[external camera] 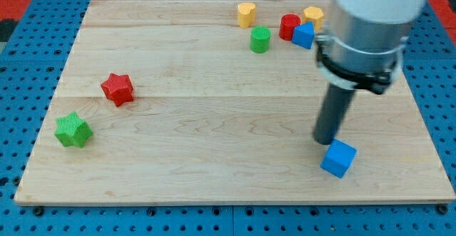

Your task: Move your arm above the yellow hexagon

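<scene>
Yellow hexagon (313,15): sits at the board's far edge, view's top right, touching or just beside the red cylinder (288,26) and the blue triangle up top (303,35); partly hidden by the arm housing.
Target spot: taken to be the strip of board above the hexagon in the view, which is very narrow before the wooden board (199,115) ends.
Approach: a path up the view's right side of the cluster is judged safest, so the red cylinder and upper blue triangle are not nudged.
Risk: the hexagon sits tight against its neighbours; any contact is likely to shift all three.
Other blocks near route: green cylinder (260,39) and yellow heart-like block (246,13) lie left of the cluster, out of the way.
Tip (326,142): placed low on the right half, just above and touching or almost touching the lower blue cube (338,157); well apart from the hexagon.
Rod pose: held upright, under the grey-white housing.
Fingers: none fitted; nothing is grasped, only a bare rod is carried.
Far side: red star (117,88) and green star (73,130) at the view's left, irrelevant to the move.
</scene>
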`<act>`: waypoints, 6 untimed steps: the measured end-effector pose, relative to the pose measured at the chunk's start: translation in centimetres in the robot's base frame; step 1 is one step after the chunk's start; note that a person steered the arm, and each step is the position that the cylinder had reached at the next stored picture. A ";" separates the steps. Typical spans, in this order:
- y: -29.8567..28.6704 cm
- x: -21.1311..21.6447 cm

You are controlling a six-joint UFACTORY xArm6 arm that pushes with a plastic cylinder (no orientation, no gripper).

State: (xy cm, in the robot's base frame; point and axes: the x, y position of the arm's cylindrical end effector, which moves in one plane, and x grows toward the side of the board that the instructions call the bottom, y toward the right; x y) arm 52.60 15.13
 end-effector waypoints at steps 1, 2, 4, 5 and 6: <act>-2.2 -5.0; 3.5 -14.3; 8.8 -30.3; 2.0 -28.7; -1.2 -22.4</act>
